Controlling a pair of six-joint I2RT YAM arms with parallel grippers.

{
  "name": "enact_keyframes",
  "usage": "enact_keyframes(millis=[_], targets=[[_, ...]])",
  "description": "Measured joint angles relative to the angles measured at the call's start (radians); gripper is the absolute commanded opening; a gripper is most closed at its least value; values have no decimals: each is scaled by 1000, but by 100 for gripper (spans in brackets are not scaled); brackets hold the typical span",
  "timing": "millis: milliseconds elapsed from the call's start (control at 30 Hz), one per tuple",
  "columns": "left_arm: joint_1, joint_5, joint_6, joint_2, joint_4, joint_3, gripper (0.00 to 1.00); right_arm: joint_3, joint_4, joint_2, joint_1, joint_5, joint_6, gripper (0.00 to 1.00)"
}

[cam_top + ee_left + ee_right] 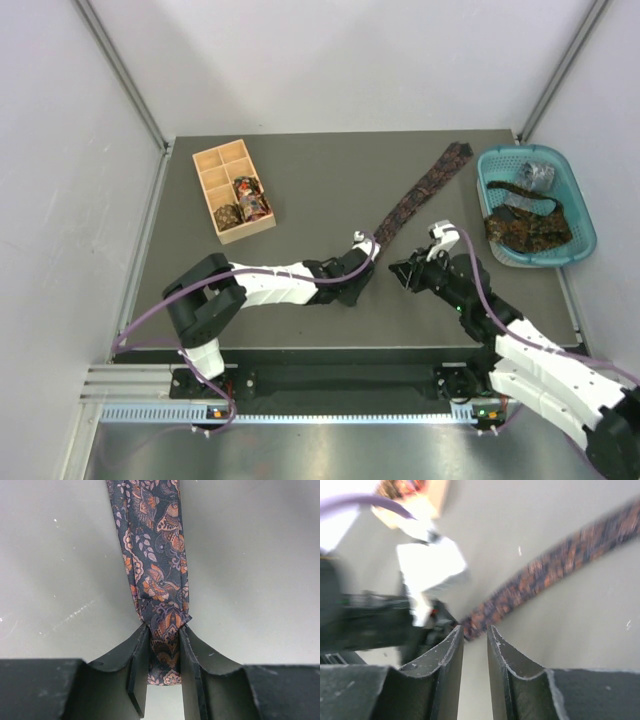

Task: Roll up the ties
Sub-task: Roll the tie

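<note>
The dark grey table top [300,170] carries a long maroon-brown paisley necktie [420,190] laid flat on a slant. Its wide end lies near the table's far edge and its narrow end points toward the arms. Left of the tie lies a broad bare stretch, and beyond that a tan wooden compartment box [205,185] with small tie coils [250,196] in three cells. Right of the tie's wide end, close by, a teal plastic basket [582,215] at the table's right edge holds loose dark ties [525,230].

The left gripper [372,248] has its fingers pinched on the tie's narrow end; only its wrist view shows the cloth [155,555] bunched between the jaws. The right gripper [398,270] hovers just right of that end, apart from it. Its wrist view, blurred, shows the fingers [451,650] parted by a narrow gap with nothing between them.
</note>
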Motion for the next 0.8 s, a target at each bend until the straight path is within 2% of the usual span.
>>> enact_keyframes(millis=[133, 267, 433, 533, 600, 667, 800], targets=[[3, 6, 1, 3, -5, 6, 32, 0, -48, -198, 177, 170, -38, 29], [3, 6, 1, 9, -6, 14, 31, 6, -60, -277, 409, 309, -106, 30], [5, 10, 3, 12, -9, 18, 31, 28, -58, -259, 853, 556, -236, 33], [6, 13, 3, 13, -10, 19, 31, 82, -40, -161, 1148, 772, -326, 37], [8, 16, 3, 14, -10, 21, 31, 131, -32, -61, 1275, 879, -370, 38], [8, 17, 3, 18, -13, 25, 30, 193, -48, 55, 1336, 953, -386, 38], [9, 21, 3, 23, -28, 37, 30, 306, -135, 323, 1355, 1038, -351, 39]])
